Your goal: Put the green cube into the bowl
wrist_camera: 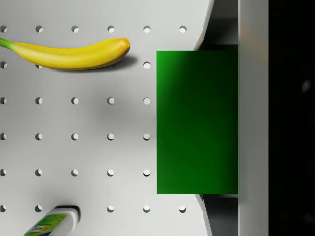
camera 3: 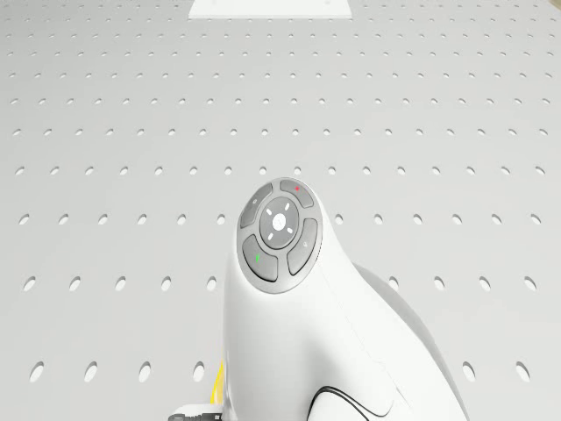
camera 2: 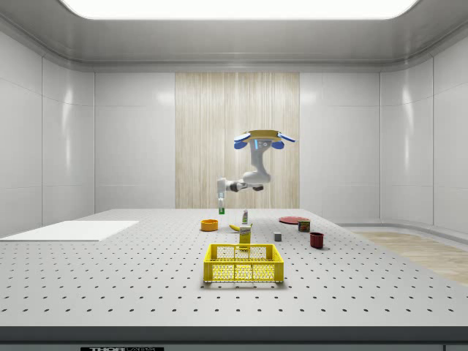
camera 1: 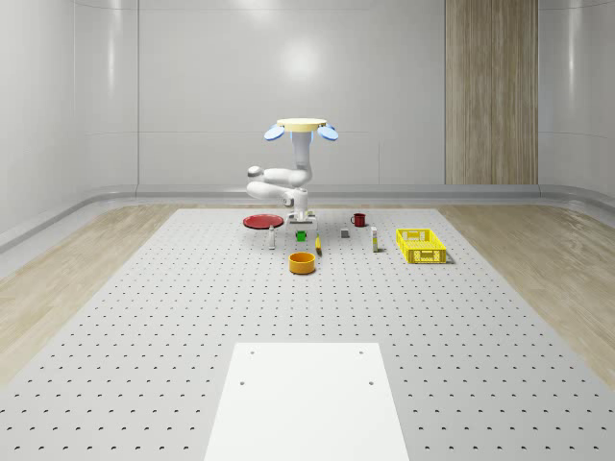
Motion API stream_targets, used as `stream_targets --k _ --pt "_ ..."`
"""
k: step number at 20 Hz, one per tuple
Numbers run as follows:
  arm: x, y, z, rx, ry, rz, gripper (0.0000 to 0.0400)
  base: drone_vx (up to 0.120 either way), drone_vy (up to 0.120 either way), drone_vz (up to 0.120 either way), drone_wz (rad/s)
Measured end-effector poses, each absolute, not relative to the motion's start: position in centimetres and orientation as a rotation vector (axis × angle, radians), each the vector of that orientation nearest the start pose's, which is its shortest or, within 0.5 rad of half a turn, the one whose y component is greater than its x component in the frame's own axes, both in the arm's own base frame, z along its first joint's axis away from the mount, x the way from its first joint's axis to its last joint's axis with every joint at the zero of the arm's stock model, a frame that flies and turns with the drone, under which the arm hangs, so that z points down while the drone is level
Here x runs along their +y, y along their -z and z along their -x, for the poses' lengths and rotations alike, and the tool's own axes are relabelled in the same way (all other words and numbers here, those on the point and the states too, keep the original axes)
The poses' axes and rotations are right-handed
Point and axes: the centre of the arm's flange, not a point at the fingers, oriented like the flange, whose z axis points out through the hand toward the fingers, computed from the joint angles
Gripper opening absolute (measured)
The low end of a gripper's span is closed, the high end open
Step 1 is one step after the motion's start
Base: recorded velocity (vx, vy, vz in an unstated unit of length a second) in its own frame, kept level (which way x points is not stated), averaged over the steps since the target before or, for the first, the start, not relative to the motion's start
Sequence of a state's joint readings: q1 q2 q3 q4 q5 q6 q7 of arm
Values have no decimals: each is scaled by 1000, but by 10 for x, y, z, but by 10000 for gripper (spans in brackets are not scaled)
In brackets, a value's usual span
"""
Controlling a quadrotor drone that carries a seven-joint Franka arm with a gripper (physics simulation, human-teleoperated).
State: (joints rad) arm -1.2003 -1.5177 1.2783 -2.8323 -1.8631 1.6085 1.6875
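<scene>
- The drone (camera 1: pixel 301 126) is seen hovering above the perforated table (camera 1: pixel 173 317), over its far part, near the red plate (camera 1: pixel 261 221).
- The arm (camera 2: pixel 245 181) is folded downward, and the gripper (camera 2: pixel 220 205) is held above the table, clear of its surface in the side view.
- The green cube (wrist_camera: pixel 197 122) is seen pressed against one finger (wrist_camera: pixel 253 118) in the wrist view (the second finger cannot be made out, so the grip cannot be judged).
- The orange bowl (camera 1: pixel 303 262) is set nearer the whole-scene camera than the cube, apart from it.
- A banana (wrist_camera: pixel 69 53) is laid on the table near the cube.
</scene>
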Motion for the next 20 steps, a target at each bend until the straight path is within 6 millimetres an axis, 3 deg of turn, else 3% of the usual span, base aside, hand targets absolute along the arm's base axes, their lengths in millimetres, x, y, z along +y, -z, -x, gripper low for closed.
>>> stream_targets --k 14,20 --pt "0 -519 -313 -2 -783 -1 251 120 0 0 0" --pt "0 -522 -313 -2 -783 -1 251 13 0 0 0"
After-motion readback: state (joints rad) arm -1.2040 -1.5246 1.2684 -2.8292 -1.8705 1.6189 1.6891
